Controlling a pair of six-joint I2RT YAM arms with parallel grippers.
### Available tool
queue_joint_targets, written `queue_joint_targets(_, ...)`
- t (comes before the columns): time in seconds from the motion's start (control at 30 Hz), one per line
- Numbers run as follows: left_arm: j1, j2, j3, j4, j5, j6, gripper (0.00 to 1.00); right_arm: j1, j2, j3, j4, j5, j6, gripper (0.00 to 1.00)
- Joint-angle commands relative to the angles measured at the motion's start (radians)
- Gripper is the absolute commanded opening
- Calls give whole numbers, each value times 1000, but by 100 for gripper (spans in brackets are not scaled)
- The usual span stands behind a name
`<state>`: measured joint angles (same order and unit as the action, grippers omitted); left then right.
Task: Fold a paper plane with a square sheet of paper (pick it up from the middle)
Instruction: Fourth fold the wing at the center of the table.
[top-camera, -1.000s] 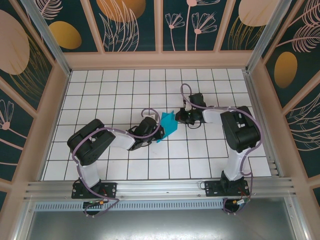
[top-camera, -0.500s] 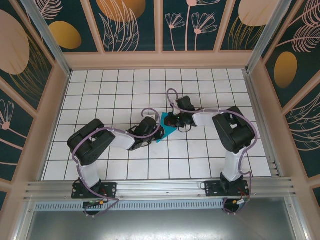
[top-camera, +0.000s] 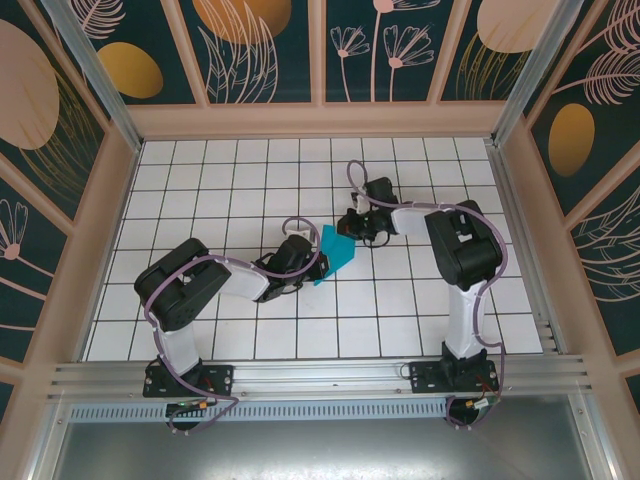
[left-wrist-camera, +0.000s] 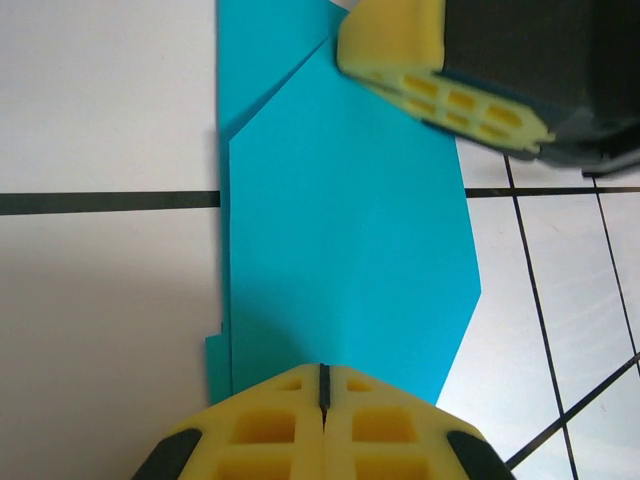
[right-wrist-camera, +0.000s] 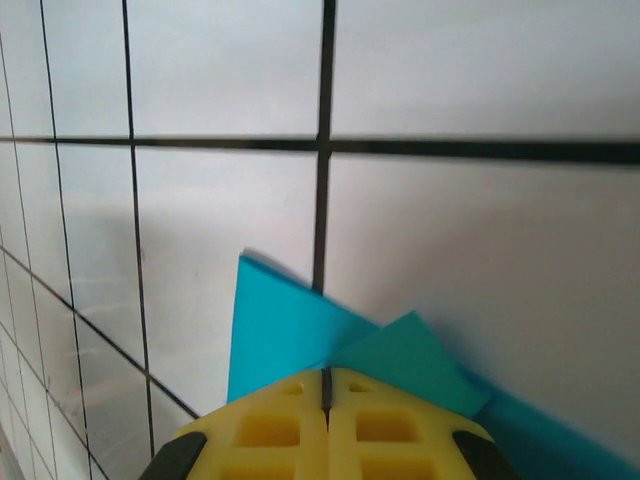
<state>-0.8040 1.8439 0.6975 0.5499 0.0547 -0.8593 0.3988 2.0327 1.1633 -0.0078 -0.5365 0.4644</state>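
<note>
Paper (left-wrist-camera: 340, 250), smooth teal with crisp angular folds, lies under left gripper (left-wrist-camera: 322, 385) and right gripper (right-wrist-camera: 327, 385), jaws closed empty.

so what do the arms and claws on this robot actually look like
The left arm and right arm are chunky black links with white sections, each trailed by a looping lilac cable. The left claw and right claw have yellow fingers moulded with square pockets, on black mounts.
</note>
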Motion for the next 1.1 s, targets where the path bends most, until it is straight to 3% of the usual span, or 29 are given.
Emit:
queue_joint_targets(0.0, -6, 43, -66, -225, 59, 11, 0, -114, 40, 64, 12, 230, -46, 0)
queue_joint_targets(0.17, -5, 38, -59, -226, 53, 12, 0, -125, -30, 87, -6, 196, -58, 0)
queue_joint_targets(0.47, -6, 28, -38, -226, 37, 15, 0, -12, -224, -147, 80, 46, 45, 0)
queue_joint_targets(0.77, -6, 8, -45, -203, 43, 16, 0, 100, -130, -174, 128, -20, 113, 0)
queue_joint_targets(1.07, -4, -17, -16, -195, 53, 18, 0, 116, -65, -179, 74, 96, 114, 0)
